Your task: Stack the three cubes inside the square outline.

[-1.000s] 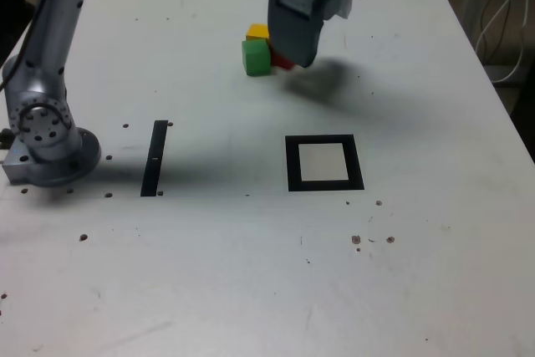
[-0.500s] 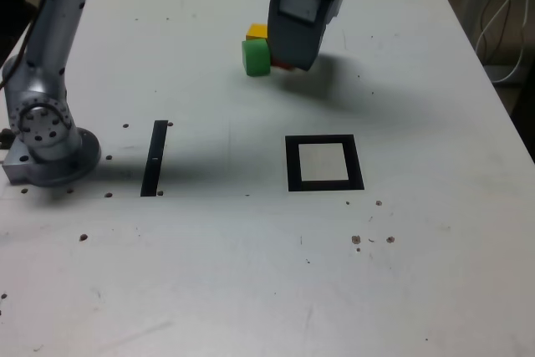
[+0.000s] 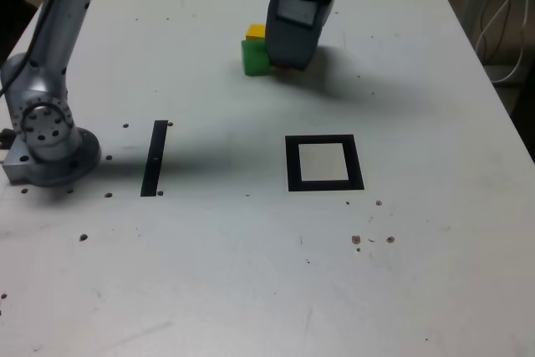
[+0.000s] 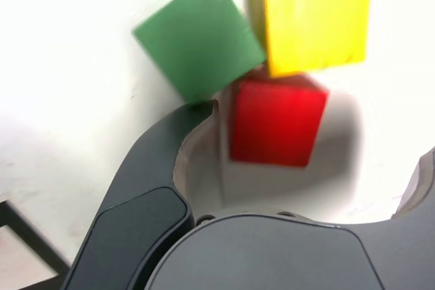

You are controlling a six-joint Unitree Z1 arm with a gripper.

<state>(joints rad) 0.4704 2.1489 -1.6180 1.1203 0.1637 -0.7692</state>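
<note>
red (image 4: 278, 123), green (image 4: 200, 39) and yellow cubes (image 4: 317, 18) sit clustered outside the black square outline (image 3: 293, 163).

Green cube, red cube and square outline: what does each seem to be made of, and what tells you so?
Green cube: perhaps painted wood or matt plastic; flat, even colour, no sharp glints.
Red cube: likely the same; solid colour, though blur hides any grain.
Square outline: possibly black tape or print; it looks flat, dull and without visible thickness.

Single robot arm reaching out, jaws (image 4: 323, 134) wide open
</note>
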